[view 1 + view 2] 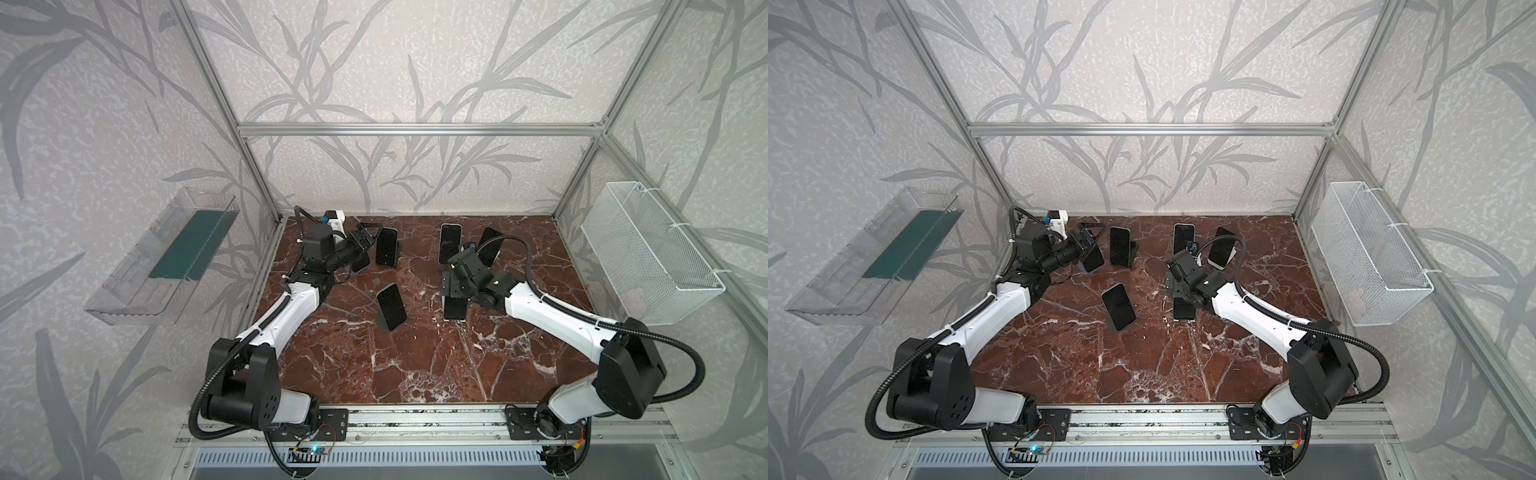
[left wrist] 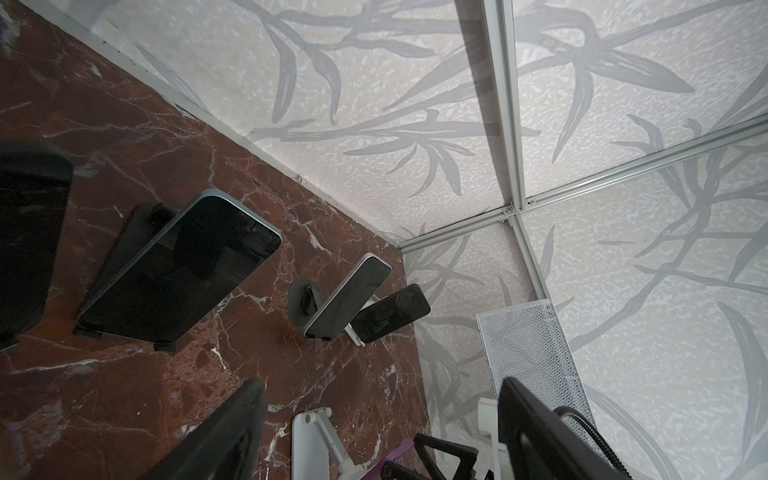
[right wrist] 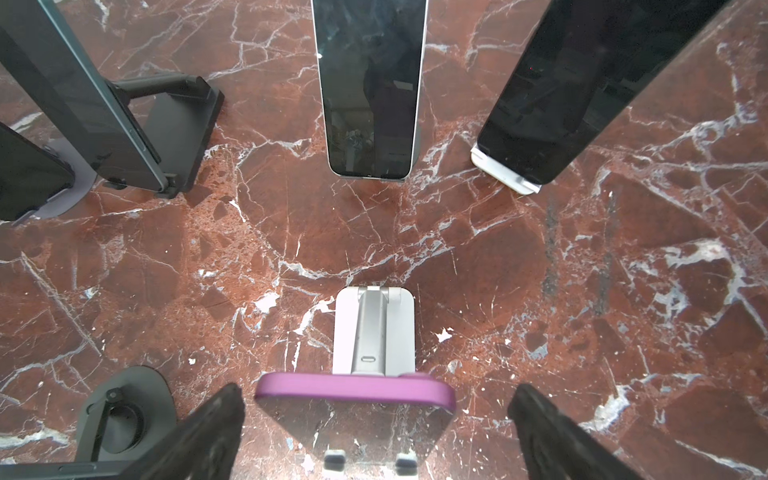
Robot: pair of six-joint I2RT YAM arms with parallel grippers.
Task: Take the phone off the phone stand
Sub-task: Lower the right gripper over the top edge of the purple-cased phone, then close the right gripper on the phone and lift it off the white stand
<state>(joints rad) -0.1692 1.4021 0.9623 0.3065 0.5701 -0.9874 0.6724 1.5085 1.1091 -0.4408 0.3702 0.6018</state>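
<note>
A purple-edged phone leans on a white phone stand. My right gripper hangs open just above it, one finger to each side of the phone's top edge, touching nothing. In both top views this gripper covers most of that phone. My left gripper is at the back left, open and empty, beside a dark phone. In the left wrist view its fingers stand wide apart over the table.
More dark phones stand on stands: back left, back middle, back right on a white stand, and table centre. A white wire basket hangs on the right wall, a clear bin on the left.
</note>
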